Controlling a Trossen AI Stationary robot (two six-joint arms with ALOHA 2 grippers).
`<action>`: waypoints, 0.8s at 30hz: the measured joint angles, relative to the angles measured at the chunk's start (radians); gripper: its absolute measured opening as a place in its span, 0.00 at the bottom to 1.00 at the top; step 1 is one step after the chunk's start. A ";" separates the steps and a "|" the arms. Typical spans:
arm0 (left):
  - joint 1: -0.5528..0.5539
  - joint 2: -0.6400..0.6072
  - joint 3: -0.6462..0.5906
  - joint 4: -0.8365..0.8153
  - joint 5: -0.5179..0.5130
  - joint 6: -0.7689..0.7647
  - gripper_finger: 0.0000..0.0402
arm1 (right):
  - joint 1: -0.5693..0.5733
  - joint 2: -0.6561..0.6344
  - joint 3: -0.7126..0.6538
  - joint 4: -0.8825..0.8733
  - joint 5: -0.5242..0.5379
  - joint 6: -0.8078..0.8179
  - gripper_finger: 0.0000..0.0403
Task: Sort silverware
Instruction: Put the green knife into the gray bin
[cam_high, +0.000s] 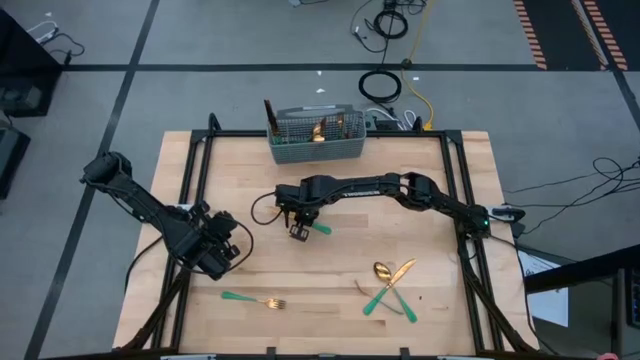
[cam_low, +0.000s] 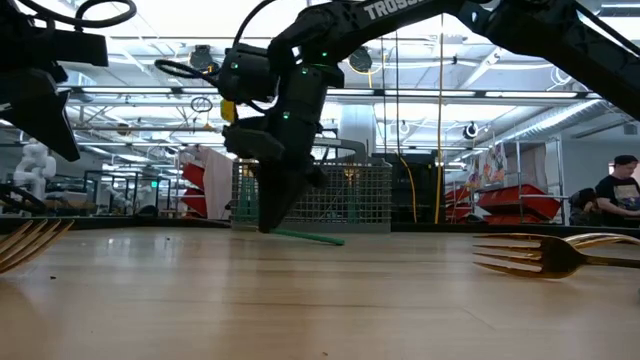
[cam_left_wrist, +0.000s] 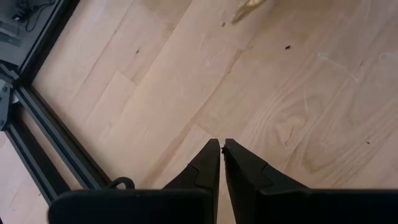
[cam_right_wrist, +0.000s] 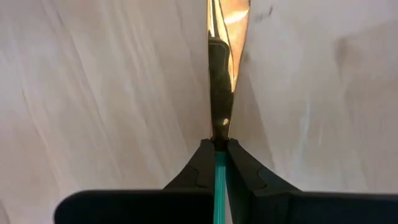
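Note:
My right gripper (cam_high: 300, 231) is at the table's middle, pointing down and shut on one piece of silverware. Its teal handle (cam_high: 320, 228) sticks out toward the table's right. Its gold head (cam_right_wrist: 221, 74) shows its broad side in the right wrist view, so I can tell it is a knife. My left gripper (cam_high: 228, 256) is shut over bare wood at the left (cam_left_wrist: 222, 144) and holds nothing. A fork (cam_high: 255, 301) lies flat near the near edge. A spoon (cam_high: 383, 271), a knife (cam_high: 393, 284) and a third piece (cam_high: 398, 306) lie crossed at the near right. My right gripper pinches the piece between its two fingers where the teal handle (cam_right_wrist: 219, 171) meets the gold head. It comes from above, and the fingers lie across the piece. In the low view the handle (cam_low: 312, 238) runs out nearly level at table height. Whether it is lifted clear, I cannot tell.
The grey wire-mesh caddy (cam_high: 317, 138) stands at the far edge with gold pieces inside, and shows behind my right gripper in the low view (cam_low: 340, 195). A black frame (cam_high: 195, 170) rims the table. Bare wood lies between the two grippers and the fork.

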 joint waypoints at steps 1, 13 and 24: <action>0.000 0.000 0.000 0.000 0.000 0.000 0.08 | -0.002 0.000 0.000 0.016 0.001 0.009 0.00; 0.000 0.000 0.000 0.009 -0.001 -0.001 0.08 | -0.049 -0.044 0.002 0.195 0.073 0.045 0.00; 0.000 0.000 0.000 0.027 -0.028 -0.004 0.08 | -0.112 -0.132 0.004 0.469 0.145 0.001 0.00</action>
